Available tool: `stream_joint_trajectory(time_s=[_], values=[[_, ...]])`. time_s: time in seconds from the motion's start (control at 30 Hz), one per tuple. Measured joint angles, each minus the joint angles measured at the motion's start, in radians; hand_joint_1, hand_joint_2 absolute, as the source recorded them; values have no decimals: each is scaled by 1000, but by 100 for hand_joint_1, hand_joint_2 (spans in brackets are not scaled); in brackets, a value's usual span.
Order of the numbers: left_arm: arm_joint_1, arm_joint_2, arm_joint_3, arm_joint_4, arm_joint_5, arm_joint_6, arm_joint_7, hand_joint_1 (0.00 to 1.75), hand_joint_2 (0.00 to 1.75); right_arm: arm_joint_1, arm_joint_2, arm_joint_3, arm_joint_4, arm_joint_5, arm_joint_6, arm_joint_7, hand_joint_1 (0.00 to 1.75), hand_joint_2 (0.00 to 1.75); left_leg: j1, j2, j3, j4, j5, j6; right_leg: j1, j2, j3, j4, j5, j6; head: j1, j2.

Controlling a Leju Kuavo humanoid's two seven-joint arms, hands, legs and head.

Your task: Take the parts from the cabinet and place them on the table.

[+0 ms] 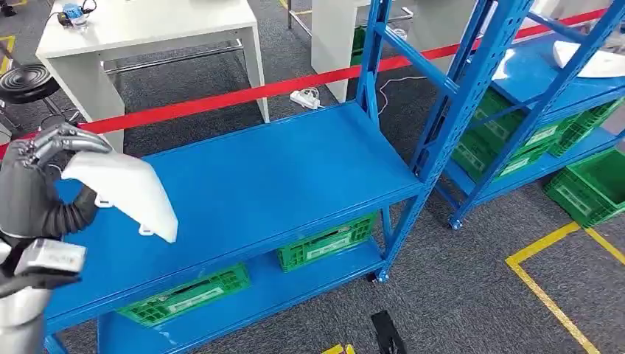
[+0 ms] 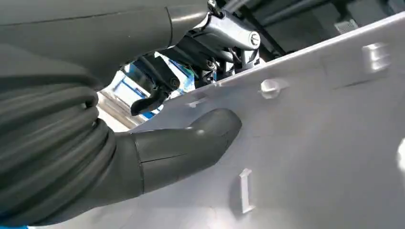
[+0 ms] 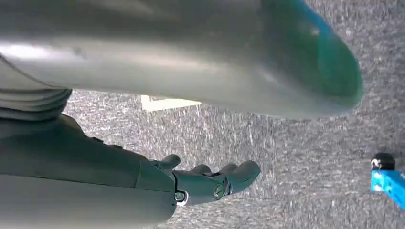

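White part: moulded plastic panel (image 1: 125, 193), held by L hand (image 1: 44, 173) above near-L corner of blue shelf (image 1: 280, 177).
Head view, axis: panel's long side runs from the hand out and down toward the shelf front; it hangs just over the deck, contact can't tell.
Head view, target: white table (image 1: 147, 29) lies beyond red tape (image 1: 221, 101), well apart, ahead-L; L arm nearer.
Head view, room: grey carpet, green crates (image 1: 324, 242) on lower shelf, second rack R.
L wrist: thumb (image 2: 191, 138) pressed flat on panel's ribbed inner face (image 2: 310, 143); fingers on far side, clamped on it.
R wrist: R hand (image 3: 210, 179) hangs over carpet, fingers loosely curled but apart, holding nothing.
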Motion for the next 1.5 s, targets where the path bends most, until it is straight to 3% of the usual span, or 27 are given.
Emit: stream_joint_trajectory(time_s=[0.03,0.1,0.13,0.17,0.3,0.37,0.43,0.5,0.53,0.6,0.63,0.67,0.7,0.8,0.83,0.93,0.97,1.03,1.1,1.13,1.17,1.3,1.33,1.37,1.43,1.47,1.5], values=[[20,4,-1,-28,4,-3,-5,175,175,0,-4,-1,0,0,1,-1,0,0,2,0,-7,7,0,-1,-1,-1,25,-39,28,0,0,0],[56,13,-1,-84,13,-7,-13,175,175,-2,-13,-2,0,6,1,-8,0,0,8,-1,-22,25,-1,-12,-6,-2,126,-205,92,6,0,0],[74,18,-1,-115,18,-8,-18,175,175,-5,-16,-2,0,12,-4,-12,0,0,9,-1,-30,38,-3,-22,-9,-2,153,-266,75,7,2,0],[93,26,-1,-140,23,-9,-23,175,175,-5,-16,-2,0,16,-13,-13,0,0,2,-4,-35,41,-3,-31,0,8,148,-231,98,-1,5,0],[178,51,2,-215,35,-1,-59,175,175,-8,-19,-2,0,27,-55,-16,0,0,5,-6,-40,49,8,-59,-4,8,127,-237,97,-46,1,0],[210,58,4,-237,27,3,-65,175,175,-9,-21,-1,0,37,-78,-18,0,0,7,-4,-64,105,-69,-65,-2,5,114,-237,111,-59,0,0],[237,61,6,-261,27,15,-67,175,175,-9,-21,3,0,67,-128,-6,0,0,6,-4,-103,245,-167,-70,3,2,95,-237,126,-64,-2,0],[284,61,15,-291,22,33,-67,175,175,-9,-21,24,0,109,-200,-15,0,0,6,-4,-110,329,-197,-68,8,0,74,-236,141,-65,-2,0],[308,62,18,-308,18,42,-68,175,175,-10,-21,37,0,130,-239,-19,0,0,6,-4,-83,307,-178,-64,11,1,64,-236,149,-66,-2,0],[350,62,22,-338,6,64,-70,175,175,-11,-22,56,0,144,-290,-24,0,0,1,-4,17,172,-124,-46,16,2,48,-237,163,-63,-2,0],[368,63,22,-356,-2,77,-71,175,175,-13,-21,64,0,146,-304,-27,0,0,-6,-4,87,74,-121,-31,15,2,45,-236,170,-61,-2,0],[382,63,22,-373,-7,84,-71,175,175,-13,-20,70,0,147,-308,-30,0,0,-12,1,115,35,-147,-27,16,1,44,-239,177,-53,1,0],[394,63,23,-384,-7,90,-74,175,175,-14,-22,73,0,149,-310,-33,0,0,-18,2,109,35,-122,-31,10,-1,49,-245,183,-45,0,0],[420,63,23,-400,-13,104,-73,175,175,-15,-22,86,0,148,-317,-29,0,0,-26,2,97,15,-105,-12,9,-5,52,-263,206,-22,-5,0],[433,63,23,-406,-19,113,-73,175,175,-14,-26,87,0,141,-307,-8,0,0,-16,9,96,2,-84,-6,5,-4,48,-253,190,-21,-6,0],[491,63,23,-430,-56,129,-73,175,175,-13,-35,87,0,124,-284,17,0,0,-15,9,61,1,-53,8,11,-3,3,-97,23,-17,-1,0],[506,63,22,-434,-62,128,-74,175,175,-12,-40,86,0,114,-268,12,0,0,-16,11,46,3,-44,10,12,-3,-10,-32,-9,-14,-1,0],[514,63,22,-436,-59,109,-73,175,175,-11,-44,85,0,106,-244,-16,0,0,-16,12,11,14,-26,9,13,-3,6,10,11,-14,-1,0],[508,63,22,-435,-49,93,-73,175,175,-13,-47,85,0,108,-243,-36,0,0,-15,11,-22,29,-12,3,13,-4,100,-105,77,-15,0,0],[501,63,21,-433,-41,89,-73,175,175,-16,-47,85,0,111,-243,-39,0,0,-14,11,-34,38,-7,-2,13,-5,162,-188,85,-16,0,0],[490,63,19,-429,-30,87,-73,175,175,-21,-47,85,0,114,-245,-38,0,0,-16,11,-44,49,-2,-8,14,-5,203,-262,37,-21,1,0],[433,65,1,-400,4,93,-74,175,175,-27,-45,85,0,113,-249,-43,0,0,-17,10,-47,45,24,-34,22,-2,183,-261,65,-51,1,0],[427,67,0,-391,8,95,-74,175,175,-32,-43,85,0,111,-248,-48,0,0,-14,8,-53,50,17,-40,16,-6,176,-266,79,-59,2,0],[421,69,-1,-385,9,98,-74,175,175,-37,-43,85,-1,110,-247,-49,0,0,-12,6,-66,70,-26,-46,15,-5,164,-266,91,-66,0,0],[409,74,-4,-373,11,108,-74,175,175,-42,-43,85,-1,105,-245,-50,0,0,-6,4,-100,192,-151,-58,16,-5,137,-266,114,-71,-2,0],[408,77,-6,-368,17,115,-74,175,175,-42,-43,85,-1,94,-236,-50,0,0,-5,4,-114,264,-188,-62,16,-5,123,-265,124,-70,-2,0],[408,79,-8,-365,23,124,-73,175,175,-42,-44,84,-1,82,-226,-50,0,0,-3,4,-117,315,-196,-64,16,-5,109,-265,135,-68,-2,0]])
